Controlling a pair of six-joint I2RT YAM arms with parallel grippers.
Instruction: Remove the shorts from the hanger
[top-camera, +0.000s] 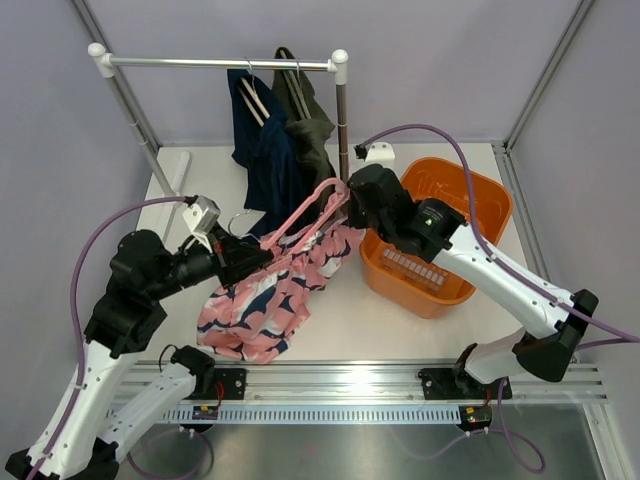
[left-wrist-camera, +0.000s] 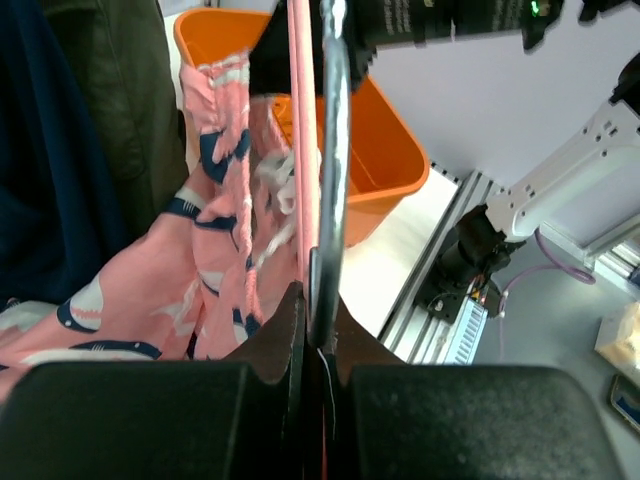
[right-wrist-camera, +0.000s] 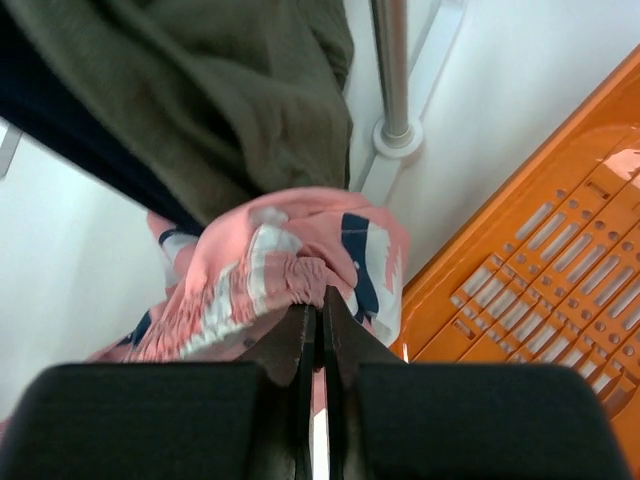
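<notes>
The pink shorts (top-camera: 270, 295) with navy and white blotches hang on a pink hanger (top-camera: 305, 215) and trail onto the table between my arms. My left gripper (top-camera: 252, 262) is shut on the hanger, its jaws (left-wrist-camera: 318, 300) clamping the metal hook (left-wrist-camera: 335, 150) beside the pink bar (left-wrist-camera: 297, 120). My right gripper (top-camera: 345, 203) is shut on the gathered waistband of the pink shorts (right-wrist-camera: 290, 275), with the jaws (right-wrist-camera: 321, 305) pinching the cloth. The navy shorts (top-camera: 262, 150) and the olive shorts (top-camera: 312, 130) hang on hangers from the rail.
An orange basket (top-camera: 478, 195) stands on the table at the right, under my right arm. The clothes rack's rail (top-camera: 210, 62) spans the back, and its right post (top-camera: 343, 120) stands close to my right gripper; the post's foot also shows in the right wrist view (right-wrist-camera: 397, 135).
</notes>
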